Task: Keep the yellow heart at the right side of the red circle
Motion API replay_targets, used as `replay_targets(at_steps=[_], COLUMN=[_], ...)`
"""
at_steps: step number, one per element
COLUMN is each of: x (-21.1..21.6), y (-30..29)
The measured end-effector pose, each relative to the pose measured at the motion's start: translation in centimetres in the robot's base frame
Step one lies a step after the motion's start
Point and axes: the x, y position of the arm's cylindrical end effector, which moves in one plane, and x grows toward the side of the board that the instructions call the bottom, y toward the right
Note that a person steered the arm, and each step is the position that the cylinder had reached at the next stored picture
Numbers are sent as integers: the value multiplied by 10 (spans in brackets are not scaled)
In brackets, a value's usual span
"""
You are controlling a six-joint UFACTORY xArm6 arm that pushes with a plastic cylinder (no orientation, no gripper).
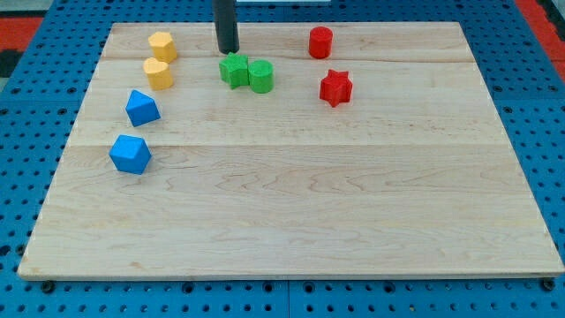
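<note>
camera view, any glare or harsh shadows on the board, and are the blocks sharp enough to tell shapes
Camera view: even, soft light, no glare on the wooden board; shadows are faint, close under each block. Focus is fair: red star and red circle read clearly, the yellow heart less crisply. My tip is sharp, just above the green blocks; the rod's upper end is cropped at the view's top.

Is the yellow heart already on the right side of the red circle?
No. The yellow heart sits far toward the view's left of the red circle.
</note>
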Motion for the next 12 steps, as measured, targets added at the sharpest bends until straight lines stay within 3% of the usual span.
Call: replay_targets(at_steps=[2,4,6,7,9,10,12], x=[46,51,52,83,91,61,46], y=[65,46,-16,-43,-159,-140,-17])
